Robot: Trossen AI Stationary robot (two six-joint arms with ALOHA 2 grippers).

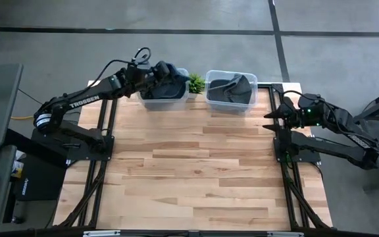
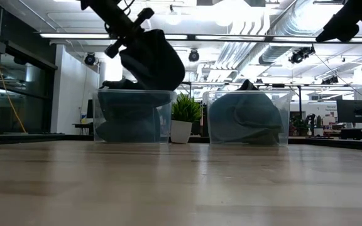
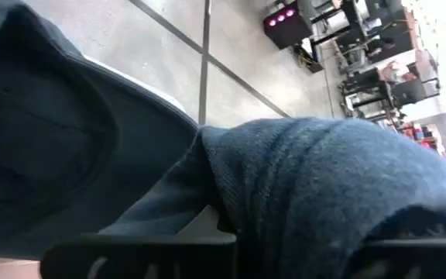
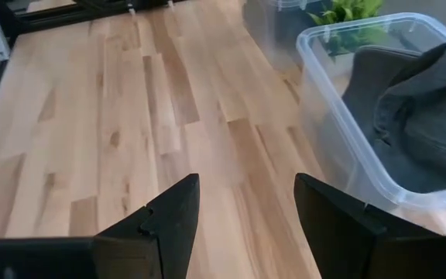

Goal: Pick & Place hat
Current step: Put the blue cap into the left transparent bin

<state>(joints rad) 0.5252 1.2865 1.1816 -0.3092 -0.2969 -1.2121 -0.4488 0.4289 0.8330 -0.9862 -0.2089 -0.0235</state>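
A dark blue hat point(image 1: 168, 74) hangs from my left gripper point(image 1: 151, 71) above the left clear bin point(image 1: 164, 97) at the table's far edge; in the low view the hat point(image 2: 153, 59) is lifted above the bin point(image 2: 132, 116), which holds more dark hats. In the left wrist view its cloth point(image 3: 308, 186) covers the left and lower parts of the picture. The right clear bin point(image 1: 230, 92) holds grey hats point(image 4: 416, 116). My right gripper point(image 1: 268, 117) waits open at the table's right edge, over bare wood point(image 4: 242, 209). My left gripper is shut on the dark blue hat, holding its cloth at one edge point(image 3: 223, 209); the hat itself hides the fingertips. The hat hangs below and beside the gripper point(image 2: 126, 39), lifted clear above the left bin.
A small potted plant point(image 1: 195, 82) stands between the two bins at the far edge. The wooden table point(image 1: 189, 178) stretches bare toward the near side. Dark frame rails run along both sides of the table.
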